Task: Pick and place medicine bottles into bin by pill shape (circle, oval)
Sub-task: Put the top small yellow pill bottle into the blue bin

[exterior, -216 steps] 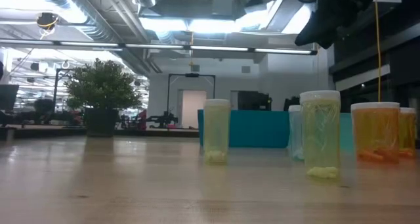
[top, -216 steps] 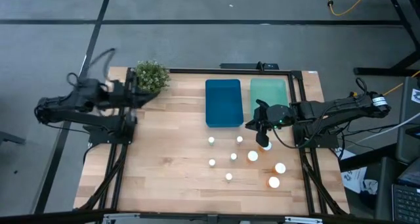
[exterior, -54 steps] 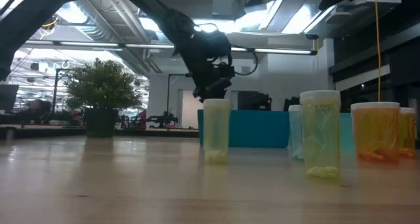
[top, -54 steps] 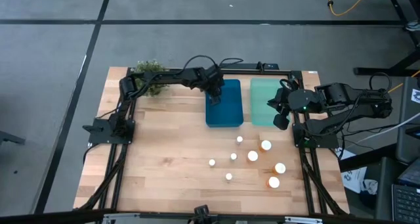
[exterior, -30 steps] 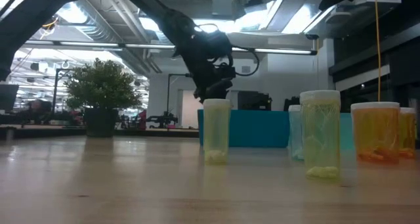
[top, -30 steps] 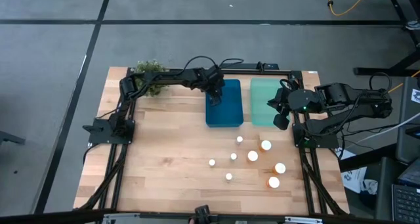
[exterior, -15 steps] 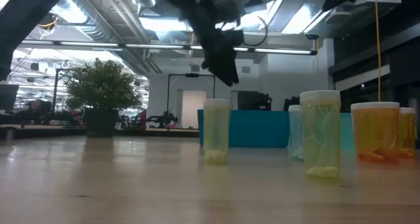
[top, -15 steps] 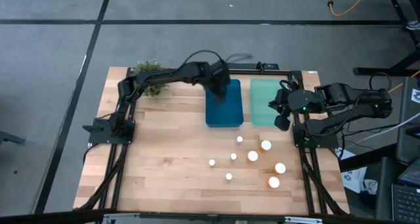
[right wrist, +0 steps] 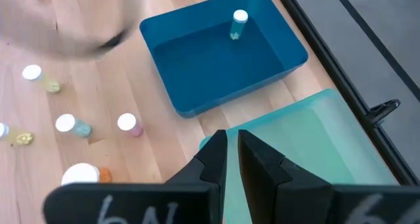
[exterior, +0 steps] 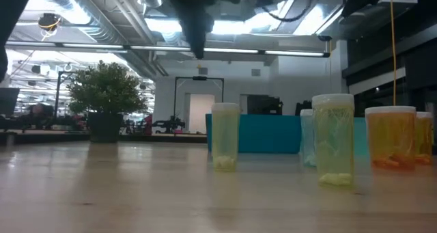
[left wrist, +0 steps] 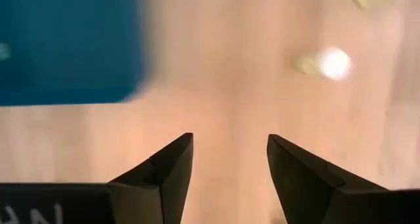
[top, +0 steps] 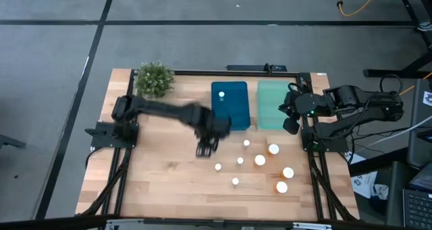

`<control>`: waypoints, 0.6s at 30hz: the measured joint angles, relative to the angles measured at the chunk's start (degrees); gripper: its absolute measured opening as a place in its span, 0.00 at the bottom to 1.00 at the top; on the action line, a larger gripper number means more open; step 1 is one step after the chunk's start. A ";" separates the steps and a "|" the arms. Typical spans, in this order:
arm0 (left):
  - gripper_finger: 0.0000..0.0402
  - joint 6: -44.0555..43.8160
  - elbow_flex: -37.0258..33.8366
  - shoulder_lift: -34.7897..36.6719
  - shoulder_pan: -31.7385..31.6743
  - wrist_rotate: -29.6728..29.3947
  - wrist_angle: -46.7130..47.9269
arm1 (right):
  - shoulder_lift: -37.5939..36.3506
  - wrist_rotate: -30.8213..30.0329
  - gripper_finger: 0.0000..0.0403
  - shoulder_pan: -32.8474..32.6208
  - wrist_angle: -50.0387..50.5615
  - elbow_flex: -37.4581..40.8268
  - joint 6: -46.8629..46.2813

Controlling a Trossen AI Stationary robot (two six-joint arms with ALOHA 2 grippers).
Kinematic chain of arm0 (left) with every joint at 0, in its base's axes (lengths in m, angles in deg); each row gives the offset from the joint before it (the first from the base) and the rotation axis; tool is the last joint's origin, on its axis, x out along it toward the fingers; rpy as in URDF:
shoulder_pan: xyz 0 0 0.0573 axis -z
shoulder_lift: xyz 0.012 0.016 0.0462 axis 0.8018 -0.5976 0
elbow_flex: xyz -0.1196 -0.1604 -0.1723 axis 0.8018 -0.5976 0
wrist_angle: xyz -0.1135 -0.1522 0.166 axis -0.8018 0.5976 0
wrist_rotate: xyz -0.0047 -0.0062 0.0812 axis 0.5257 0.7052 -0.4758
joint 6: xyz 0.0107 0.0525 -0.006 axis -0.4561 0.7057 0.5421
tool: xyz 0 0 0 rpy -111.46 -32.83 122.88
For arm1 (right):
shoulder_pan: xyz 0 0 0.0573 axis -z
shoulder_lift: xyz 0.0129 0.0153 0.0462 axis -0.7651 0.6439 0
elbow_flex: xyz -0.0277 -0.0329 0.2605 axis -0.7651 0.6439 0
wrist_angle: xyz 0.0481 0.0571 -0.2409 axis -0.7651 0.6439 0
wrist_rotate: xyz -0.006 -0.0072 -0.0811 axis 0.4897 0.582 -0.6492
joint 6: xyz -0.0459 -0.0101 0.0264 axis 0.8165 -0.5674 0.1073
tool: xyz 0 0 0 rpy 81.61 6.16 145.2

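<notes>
We see one bottle (top: 221, 94) in the blue bin (top: 230, 106); eight bottles (top: 260, 160) wait beyond our spread, empty left gripper (top: 204, 149); right gripper (top: 289, 125) nearly closed.

We're in a lab/workshop w/ open-plan office behind: wooden table (top: 162, 169) bolted w/ black metal framing (top: 121, 169), grey concrete floor (top: 54, 41), exposed ceiling ducts (exterior: 89, 7) & strip lights (exterior: 171, 24), yellow cable (top: 358, 4), potted plant (exterior: 104, 100).
</notes>
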 joint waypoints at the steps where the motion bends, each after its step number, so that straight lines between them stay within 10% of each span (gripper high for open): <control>1: 0.47 -0.01 -1.46 -0.21 1.80 0.03 -0.38 | 0.00 -0.02 0.11 0.00 -0.04 0.00 0.00; 18: 0.47 -4.49 -27.08 -0.26 12.90 -7.47 -41.73 | 0.00 -0.02 0.11 0.01 -0.16 0.00 -3.15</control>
